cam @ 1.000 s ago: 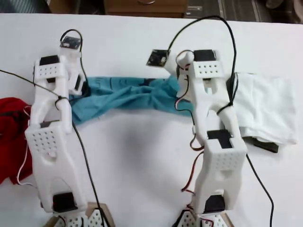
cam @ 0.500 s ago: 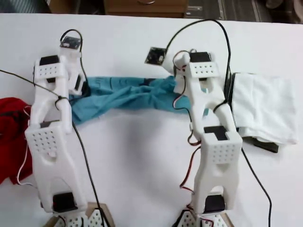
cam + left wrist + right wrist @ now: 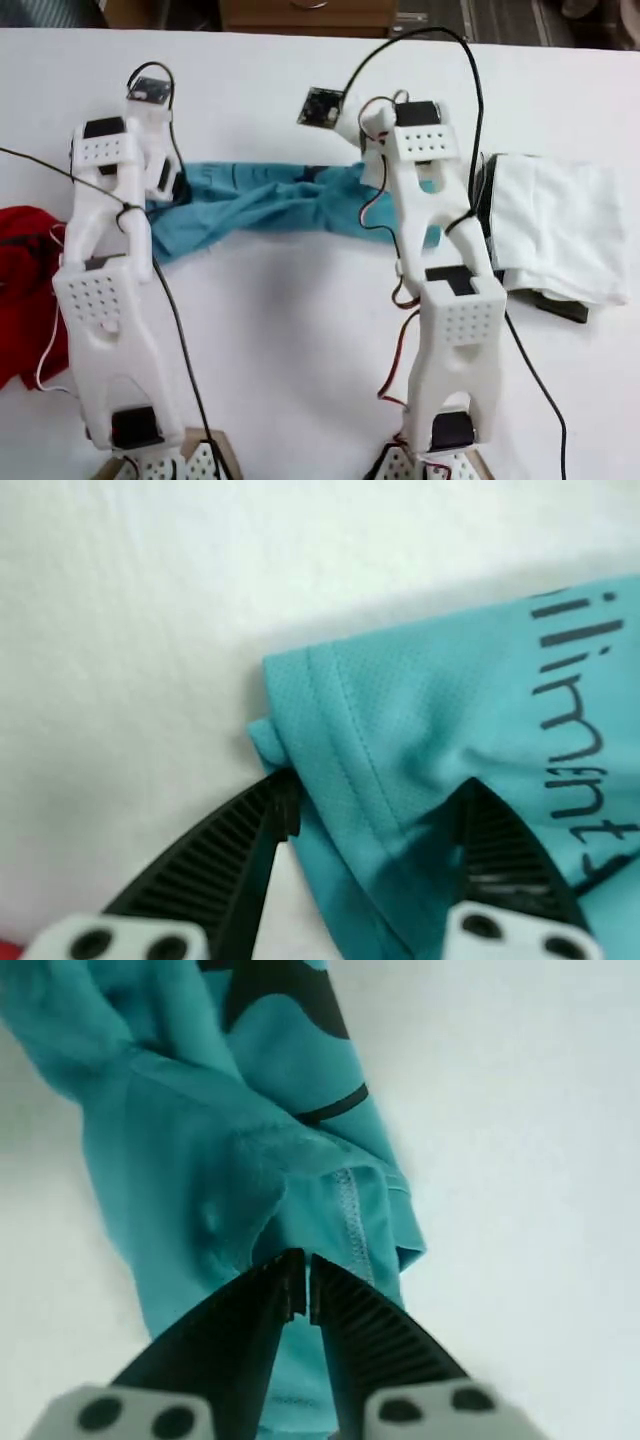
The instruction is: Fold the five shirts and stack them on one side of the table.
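Observation:
A teal shirt point(image 3: 265, 205) lies bunched in a long strip across the middle of the white table point(image 3: 300, 330), between my two arms. My left gripper point(image 3: 380, 815) stands open over the shirt's hemmed corner point(image 3: 340, 730), one finger point(image 3: 265, 815) at the hem edge and the other on the cloth; from above it sits at the strip's left end point(image 3: 168, 183). My right gripper point(image 3: 305, 1285) is shut, empty, over the teal shirt point(image 3: 200, 1160) near its hem, at the strip's right end point(image 3: 372, 165).
A folded white shirt point(image 3: 555, 225) lies at the right, on top of a dark piece point(image 3: 560, 305). A crumpled red shirt point(image 3: 25, 270) lies at the left edge. Black cables point(image 3: 470, 70) loop over the far half of the table.
My right arm has shifted left along the table over the shirt's right end, which has stayed in place. The left arm has kept still.

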